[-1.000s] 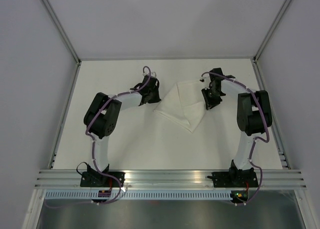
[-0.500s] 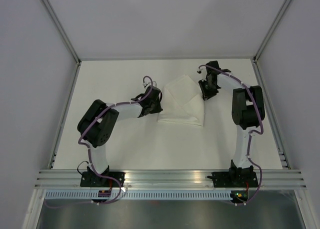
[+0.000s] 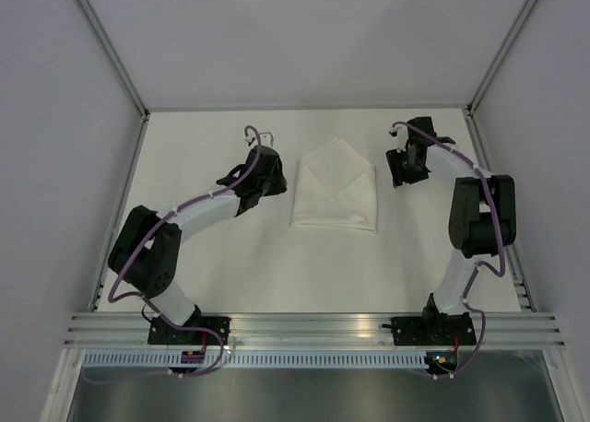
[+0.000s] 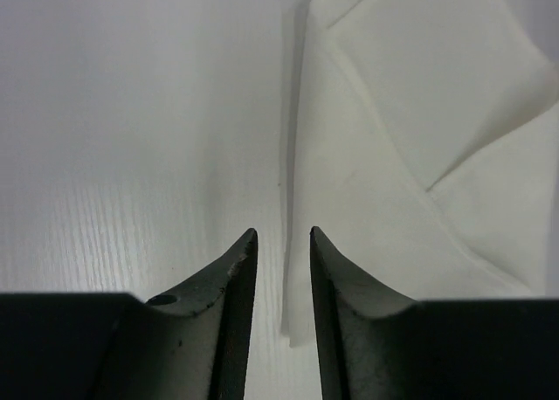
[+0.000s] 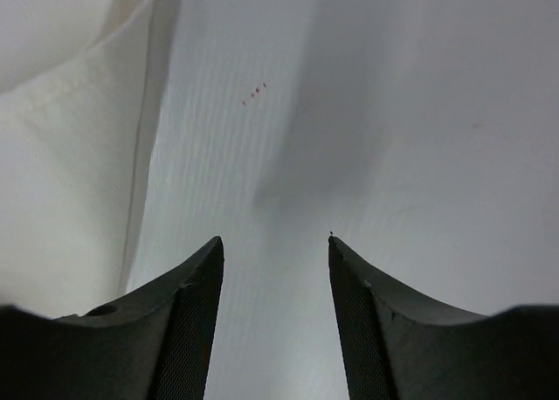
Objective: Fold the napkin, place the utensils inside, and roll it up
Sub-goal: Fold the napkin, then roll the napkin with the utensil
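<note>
White napkin looks soft, light and floppy, so a corner should be pinched. Nothing is held: left jaws are parted slightly, right jaws wider.

Pale white tabletop, plain grey walls around it, aluminium rail along near edge, tiny dark specks.
</note>
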Controlling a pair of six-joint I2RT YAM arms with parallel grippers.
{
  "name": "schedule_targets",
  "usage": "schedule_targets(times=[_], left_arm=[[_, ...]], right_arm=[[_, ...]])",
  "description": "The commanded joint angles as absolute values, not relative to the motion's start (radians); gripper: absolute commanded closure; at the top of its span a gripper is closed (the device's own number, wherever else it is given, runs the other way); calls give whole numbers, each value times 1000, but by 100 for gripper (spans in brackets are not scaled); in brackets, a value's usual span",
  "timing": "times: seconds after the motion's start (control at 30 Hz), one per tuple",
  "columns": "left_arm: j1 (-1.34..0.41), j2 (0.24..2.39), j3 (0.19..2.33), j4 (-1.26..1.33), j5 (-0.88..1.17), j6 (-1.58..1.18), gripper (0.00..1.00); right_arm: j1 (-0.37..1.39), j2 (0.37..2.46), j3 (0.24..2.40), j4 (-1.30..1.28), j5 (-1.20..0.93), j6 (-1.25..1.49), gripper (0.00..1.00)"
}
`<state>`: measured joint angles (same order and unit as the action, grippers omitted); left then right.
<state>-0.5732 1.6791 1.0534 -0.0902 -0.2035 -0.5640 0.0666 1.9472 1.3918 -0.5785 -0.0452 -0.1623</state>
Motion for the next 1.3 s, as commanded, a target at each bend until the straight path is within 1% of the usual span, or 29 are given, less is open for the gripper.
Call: schedule_targets(times=[0.0, 0.1, 0.13, 0.2, 0.3, 0.37, 0.43, 0.53, 0.63, 0.83, 1.07, 1.27], left_arm=[[-575, 1574, 1026, -6, -209, -483, 63], [-577, 1556, 1023, 57, -187, -482, 60], [-577, 1545, 1023, 69, -181, -480, 57], [-577, 1539, 1019, 98, -176, -483, 56], [-578, 1522, 997, 141, -164, -480, 53], [-578, 1506, 1015, 106, -175, -469, 51], [-578, 1459, 1011, 71, -190, -462, 46], [-577, 1404, 991, 49, -195, -451, 40], [-574, 1370, 1002, 14, -196, -446, 39], [-574, 1333, 988, 6, -206, -443, 38], [-574, 1315, 994, -40, -206, -443, 38], [-572, 1316, 999, -44, -198, -449, 37]], right_arm=[[71, 1749, 1348, -519, -60, -247, 42], [77, 1697, 1365, -520, -138, -317, 39], [80, 1671, 1373, -526, -167, -343, 39], [103, 1637, 1365, -519, -195, -405, 39], [193, 1596, 1289, -467, -180, -495, 39], [285, 1579, 1203, -427, -167, -546, 39], [369, 1566, 1155, -362, -149, -600, 38], [434, 1574, 1098, -316, -155, -629, 37], [466, 1595, 1086, -316, -181, -640, 37], [541, 1609, 1045, -298, -163, -658, 37], [587, 1574, 988, -316, -172, -678, 37], [614, 1592, 959, -307, -155, -695, 37]])
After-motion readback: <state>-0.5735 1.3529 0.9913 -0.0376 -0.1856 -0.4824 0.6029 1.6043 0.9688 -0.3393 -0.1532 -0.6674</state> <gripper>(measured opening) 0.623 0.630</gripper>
